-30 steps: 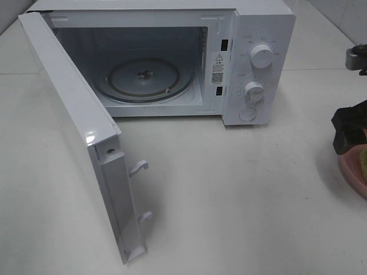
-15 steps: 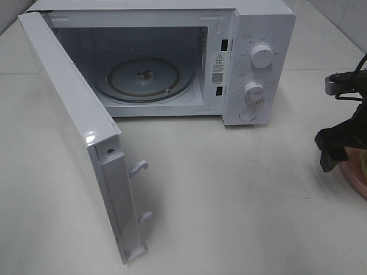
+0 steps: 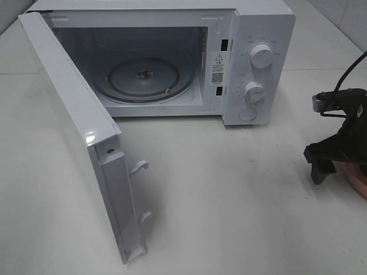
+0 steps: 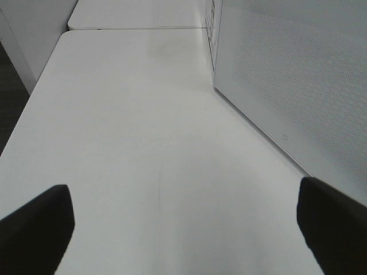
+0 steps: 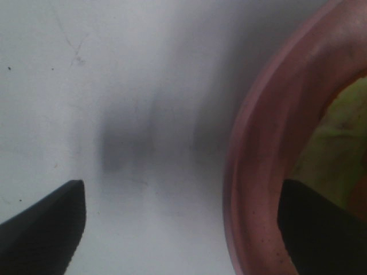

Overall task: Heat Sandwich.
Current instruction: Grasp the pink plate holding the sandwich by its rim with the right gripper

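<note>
Sandwich [image 5: 337, 146] inside pink plate [image 5: 268, 134] rim

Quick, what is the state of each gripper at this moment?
Left gripper: open, holding nothing, above the bare table.
Right gripper: open, jaws either side of the pink plate rim, nothing gripped.

L claw [image 4: 183, 229] & R claw [image 5: 182, 226] matte blk; silver bracket [image 3: 319, 103], blk cable [image 3: 351, 70].

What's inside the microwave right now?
Inside the microwave only a round glass turntable shows, with no food on it. The open door covers the near left corner of the inside, so that bit cannot be seen.
</note>
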